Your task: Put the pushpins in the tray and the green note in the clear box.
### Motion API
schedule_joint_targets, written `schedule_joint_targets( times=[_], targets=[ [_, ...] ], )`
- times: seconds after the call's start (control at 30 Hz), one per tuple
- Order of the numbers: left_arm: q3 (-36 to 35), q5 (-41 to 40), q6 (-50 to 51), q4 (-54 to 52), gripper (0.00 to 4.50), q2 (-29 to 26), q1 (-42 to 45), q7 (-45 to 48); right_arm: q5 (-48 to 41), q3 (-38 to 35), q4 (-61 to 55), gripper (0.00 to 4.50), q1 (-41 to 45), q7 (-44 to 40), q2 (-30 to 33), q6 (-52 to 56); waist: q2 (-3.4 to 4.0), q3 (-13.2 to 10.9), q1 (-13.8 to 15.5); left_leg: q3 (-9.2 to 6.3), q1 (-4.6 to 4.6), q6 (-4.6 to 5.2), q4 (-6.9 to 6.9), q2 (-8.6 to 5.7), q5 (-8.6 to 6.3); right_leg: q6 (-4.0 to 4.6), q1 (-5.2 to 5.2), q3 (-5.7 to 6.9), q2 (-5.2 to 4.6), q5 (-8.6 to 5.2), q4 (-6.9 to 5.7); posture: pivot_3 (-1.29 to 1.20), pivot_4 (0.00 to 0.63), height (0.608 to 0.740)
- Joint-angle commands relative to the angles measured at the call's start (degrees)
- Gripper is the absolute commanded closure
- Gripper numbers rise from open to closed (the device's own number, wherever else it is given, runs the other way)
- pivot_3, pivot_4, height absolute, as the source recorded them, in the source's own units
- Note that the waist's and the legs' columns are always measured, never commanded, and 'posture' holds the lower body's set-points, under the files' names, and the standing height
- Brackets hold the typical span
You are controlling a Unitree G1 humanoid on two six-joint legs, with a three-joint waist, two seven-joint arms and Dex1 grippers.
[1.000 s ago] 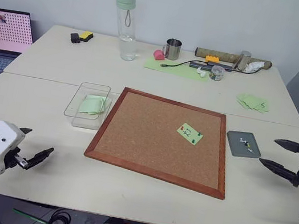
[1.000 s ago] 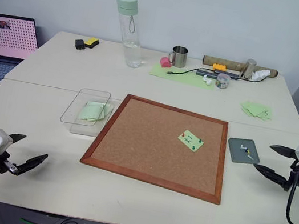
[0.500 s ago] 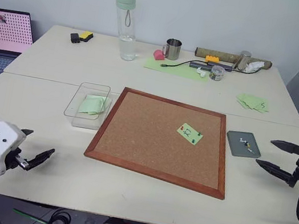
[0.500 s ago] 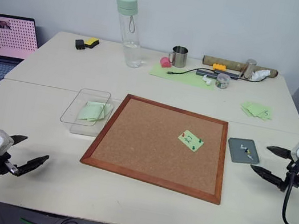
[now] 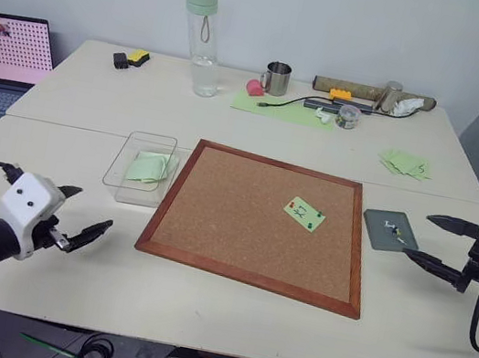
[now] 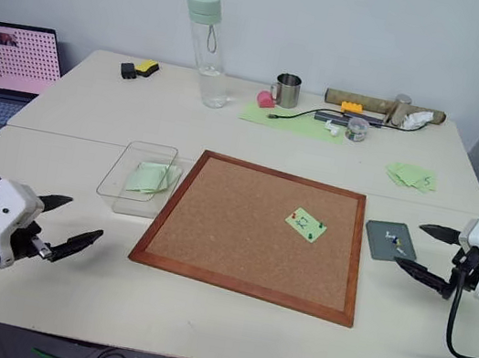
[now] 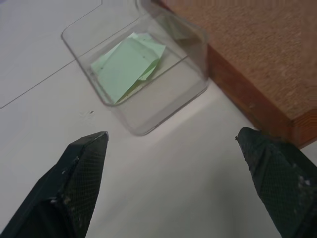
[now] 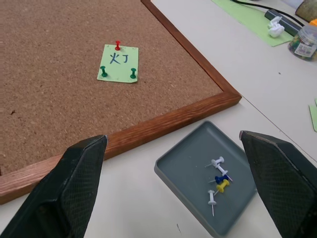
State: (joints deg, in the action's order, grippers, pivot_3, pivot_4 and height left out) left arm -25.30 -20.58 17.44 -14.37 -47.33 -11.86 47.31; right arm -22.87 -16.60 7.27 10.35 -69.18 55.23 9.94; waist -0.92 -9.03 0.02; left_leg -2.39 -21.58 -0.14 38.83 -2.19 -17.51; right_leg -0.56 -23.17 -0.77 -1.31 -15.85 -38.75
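At the left, the left gripper [image 5: 83, 226] is held just above the table [image 5: 67, 102] with its jaws spread and nothing between them, near the clear box [image 5: 139, 167]. The box, transparent with low walls and rounded corners, is set just beside the left edge of the cork board [image 5: 258, 221], and a few pale green paper slips are seen lying in it. The green note [image 8: 118, 63], a small light-green square marked with black handwriting, is seen flat on the right half of the cork board, and the pushpins [image 8: 118, 45] are stuck in it: one red at one edge, two green at the opposite corners. Just beside the board's right edge the tray [image 8: 218, 176], dark grey and low-rimmed, is found holding several white, blue and yellow pins. Near it the right gripper [image 5: 433, 239] is held with jaws wide apart and empty.
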Motion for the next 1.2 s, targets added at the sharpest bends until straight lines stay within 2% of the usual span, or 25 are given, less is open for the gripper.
schedule_joint_targets(
  times=[0.03, 0.2, 0.37, 0.5, 0.57, 0.6, 0.7, 0.83, 1.2],
  targets=[
    [4.2, -2.7, 3.3, -6.3, 1.07, -1.0, 4.0, 1.4, -1.7, 0.4, -6.2, 0.0, 0.3, 1.2, -0.5, 2.4, 0.0, 0.0, 0.0, 0.0, 0.0, 0.0, 0.0, 0.0, 0.0, 0.0, 0.0, 0.0, 0.0, 0.0, 0.0, 0.0, 0.15, 0.74],
    [15.3, -1.9, 6.4, -7.7, 2.08, 1.6, 12.9, 1.1, -2.7, 4.0, -13.0, 0.0, 3.0, 3.3, -2.7, 6.2, 0.0, 0.0, 0.0, 0.0, 0.0, -0.01, 0.01, -0.01, 0.0, -0.01, 0.0, 0.0, 0.01, 0.0, -0.03, 0.0, 0.15, 0.74],
    [25.8, 1.9, 5.5, -2.4, 3.09, 7.8, 20.4, 0.1, -2.1, 10.6, -16.5, 0.0, 8.3, 4.3, -6.4, 9.0, -0.02, 0.0, -0.1, 0.0, 0.0, -0.02, 0.03, -0.03, 0.01, -0.01, -0.01, 0.0, 0.03, 0.01, -0.06, 0.0, 0.15, 0.74],
    [31.4, 6.0, 2.1, 4.5, 3.93, 13.5, 24.4, -1.4, 3.3, 18.5, -15.1, 0.0, 14.8, 7.8, -10.4, 11.8, -0.06, 0.0, -0.1, -0.03, -0.02, -0.02, 0.06, -0.02, 0.02, -0.01, -0.05, 0.0, 0.06, 0.01, -0.08, 0.0, 0.15, 0.74],
    [32.8, 7.8, 0.0, 8.6, 4.15, 16.5, 26.4, -2.9, 6.4, 22.0, -13.0, 0.0, 18.0, 9.8, -12.1, 13.6, -0.06, 0.0, 0.0, -0.03, -0.05, -0.03, 0.09, -0.03, 0.02, -0.01, -0.07, 0.01, 0.06, 0.01, -0.09, 0.0, 0.15, 0.74],
    [33.5, 8.6, -1.0, 10.4, 4.45, 17.8, 27.1, -3.4, 8.1, 23.6, -11.6, 0.0, 19.4, 10.8, -12.9, 14.3, -0.06, 0.0, 0.0, -0.05, -0.1, -0.04, 0.13, -0.03, 0.02, -0.01, -0.09, 0.03, 0.06, 0.01, -0.09, 0.0, 0.15, 0.74],
    [35.0, 11.0, -3.7, 15.2, 4.48, 20.3, 28.4, -4.4, 11.5, 26.9, -7.0, 0.0, 21.8, 11.7, -15.0, 13.3, -0.08, 0.0, 0.1, -0.08, -0.13, -0.06, 0.16, -0.05, 0.03, -0.02, -0.11, 0.05, 0.05, 0.01, -0.08, 0.0, 0.15, 0.74],
    [36.6, 12.7, -5.6, 18.3, 4.48, 21.0, 27.7, -3.4, 14.5, 29.5, -0.5, 0.0, 25.1, 13.1, -19.3, 10.8, -0.06, 0.0, 0.0, -0.12, -0.16, -0.08, 0.16, -0.06, 0.05, -0.02, -0.11, 0.07, 0.04, 0.01, -0.03, 0.0, 0.15, 0.74],
    [35.9, 12.9, -4.9, 16.5, 4.48, 21.2, 25.9, -4.1, 21.1, 31.4, 19.0, 0.0, 34.4, 16.3, -27.6, 3.4, -0.04, 0.0, 0.0, -0.14, -0.1, -0.09, 0.16, -0.09, 0.06, -0.01, -0.1, 0.08, 0.03, 0.01, -0.1, 0.0, 0.15, 0.74]
  ],
)
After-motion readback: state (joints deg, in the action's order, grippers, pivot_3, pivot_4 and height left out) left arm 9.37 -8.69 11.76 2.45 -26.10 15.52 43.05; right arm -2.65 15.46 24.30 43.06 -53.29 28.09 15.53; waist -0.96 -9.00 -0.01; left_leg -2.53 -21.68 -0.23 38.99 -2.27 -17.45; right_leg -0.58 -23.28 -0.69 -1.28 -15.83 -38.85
